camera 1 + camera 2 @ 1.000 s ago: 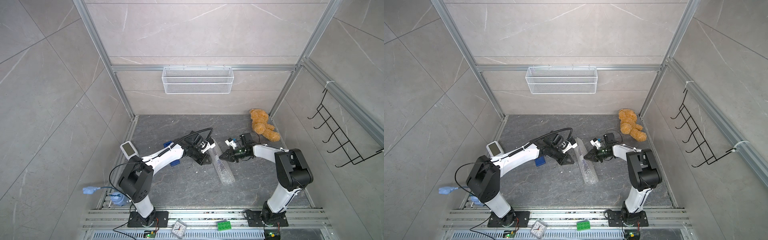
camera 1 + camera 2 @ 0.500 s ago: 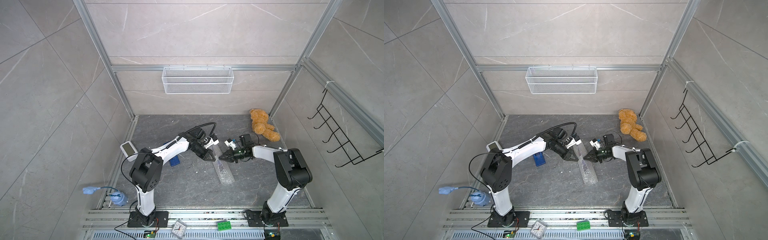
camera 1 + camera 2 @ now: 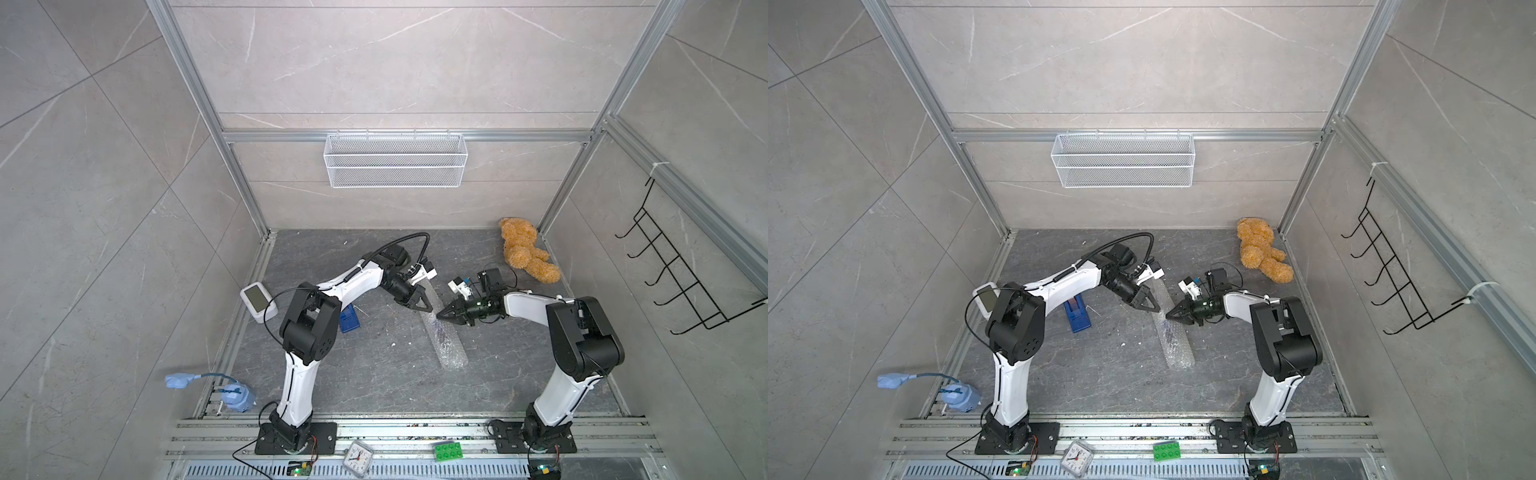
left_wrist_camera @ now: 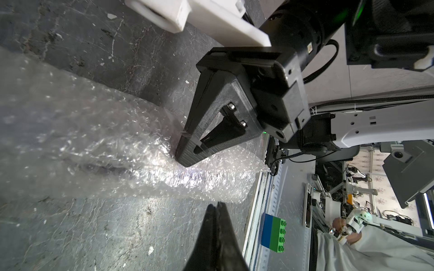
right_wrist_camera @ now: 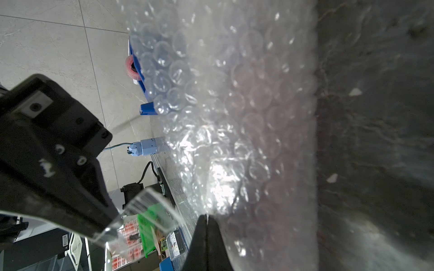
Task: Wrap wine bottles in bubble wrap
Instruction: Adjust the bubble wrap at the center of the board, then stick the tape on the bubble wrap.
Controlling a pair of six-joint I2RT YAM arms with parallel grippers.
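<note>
Pressed together, the left pincer (image 3: 428, 309) hangs with its tip just beside the upper part of a rolled tube of bubble wrap (image 3: 448, 347), and the left wrist view shows its two fingers (image 4: 212, 225) meeting with no gap. From the opposite side the right pincer (image 3: 439, 316) points at it, tip nearly to tip, also closed tight, and that tip rests on the bubble wrap where the left wrist view shows the plastic dented and bright. In the right wrist view a clear strip (image 5: 150, 204) juts from the left pincer's tip; whether it is pinched there or only stuck on, I cannot tell. The tube lies flat on the dark floor, running from between the two tips away toward the arm bases, and it serves as the one filled holder. Inside it the wine bottle (image 3: 441, 332) shows only as a dark purple smear through the bubbles, just below both tips. Behind the left pincer, near that arm's elbow, stands a blue tape dispenser (image 3: 1076, 313) holding a pink roll (image 5: 131, 66). Far beyond both pincers a white wire basket (image 3: 395, 178) hangs on the back wall. Beyond the right pincer, well apart, a teddy bear (image 3: 523, 253) lies in the corner.
</note>
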